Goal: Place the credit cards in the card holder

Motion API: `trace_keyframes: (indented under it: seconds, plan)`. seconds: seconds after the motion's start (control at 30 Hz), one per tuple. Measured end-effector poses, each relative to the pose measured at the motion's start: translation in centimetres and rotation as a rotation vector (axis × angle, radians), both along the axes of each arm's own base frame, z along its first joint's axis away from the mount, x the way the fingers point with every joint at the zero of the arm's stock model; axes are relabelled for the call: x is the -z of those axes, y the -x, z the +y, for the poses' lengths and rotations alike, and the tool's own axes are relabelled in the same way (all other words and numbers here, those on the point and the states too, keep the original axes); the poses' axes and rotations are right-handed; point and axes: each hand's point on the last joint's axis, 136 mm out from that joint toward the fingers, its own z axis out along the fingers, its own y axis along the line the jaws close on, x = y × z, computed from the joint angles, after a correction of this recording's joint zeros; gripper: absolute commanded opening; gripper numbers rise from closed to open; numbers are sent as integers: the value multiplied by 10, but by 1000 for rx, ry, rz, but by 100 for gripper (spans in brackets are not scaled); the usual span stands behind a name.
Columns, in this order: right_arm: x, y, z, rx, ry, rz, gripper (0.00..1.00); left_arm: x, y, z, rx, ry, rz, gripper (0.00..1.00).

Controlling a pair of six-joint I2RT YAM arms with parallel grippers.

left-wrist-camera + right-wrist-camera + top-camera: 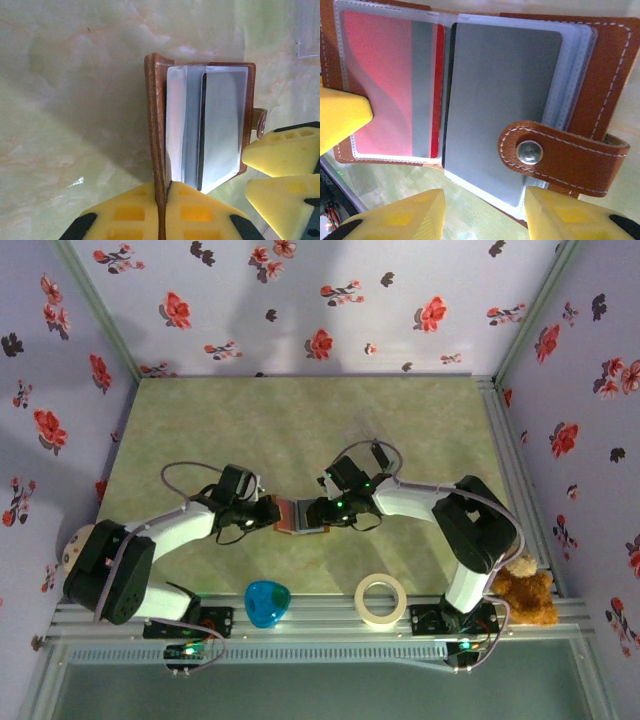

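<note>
On the green marbled table (200,420), near its middle: open card holder (300,515), clear sleeves (175,125) fanned out. Pinched along its left cover by the left gripper (161,192), yellow pads (200,210) tight on the leather. Flanked at the lower edge by the right gripper (482,200), jaws partway apart, gripping nothing visible. Tucked in the sleeves: red card (385,85) left, grey card (500,100) right. Snap tab (560,150) sticking out from the right cover's edge

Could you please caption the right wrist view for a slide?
Open brown card holder with a red card and a grey card in clear sleeves.
</note>
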Motion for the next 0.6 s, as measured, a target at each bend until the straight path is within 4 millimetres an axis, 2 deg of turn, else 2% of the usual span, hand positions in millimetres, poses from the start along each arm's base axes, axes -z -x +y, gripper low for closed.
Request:
trace_keyframes:
  seconds: [0.23,0.6]
  plan:
    - [8,2,-4,4,11,11,50,0,0,0,-1,0,1,1]
    - [10,2,-4,17,3,25,34,0,0,0,-1,0,1,0]
